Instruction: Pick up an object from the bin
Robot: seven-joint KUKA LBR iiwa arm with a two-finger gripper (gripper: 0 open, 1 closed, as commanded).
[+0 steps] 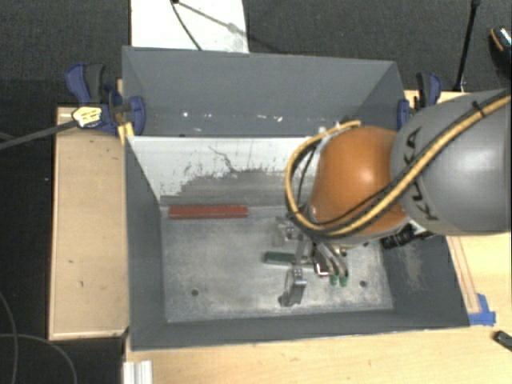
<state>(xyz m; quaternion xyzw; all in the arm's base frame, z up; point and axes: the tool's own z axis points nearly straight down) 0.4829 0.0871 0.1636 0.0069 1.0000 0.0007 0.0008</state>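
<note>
**Gripper low over the bin floor, the red bar off to its left**

The gripper (298,282) hangs close above the floor of the grey bin (148,238), right of the middle and toward the front wall. Its orange cover (356,178) and the looped cables (298,174) hide much of the tool from above. Whether it is released or clenched cannot be told, and nothing can be seen held in it.

The one clear thing to pick is a flat red-brown bar (208,211). It lies on the floor against the foot of the back wall, in the left half of the bin. From the gripper it lies to the view's left and toward the back, well apart from it. Its long axis runs left to right, parallel to the back wall. A grasp would probably go best across its short side, so the tool would need to travel left and back and close across the bar's width. The wall just behind the bar leaves little room on that side, which could hinder the descent.

Just left of the gripper sits a small dark piece (278,257). Whether it is a loose thing or part of the tool is not clear.

By count there is one red-brown bar, one doubtful dark piece and no heap. There is a single arm (472,174), entering from the right.
</note>
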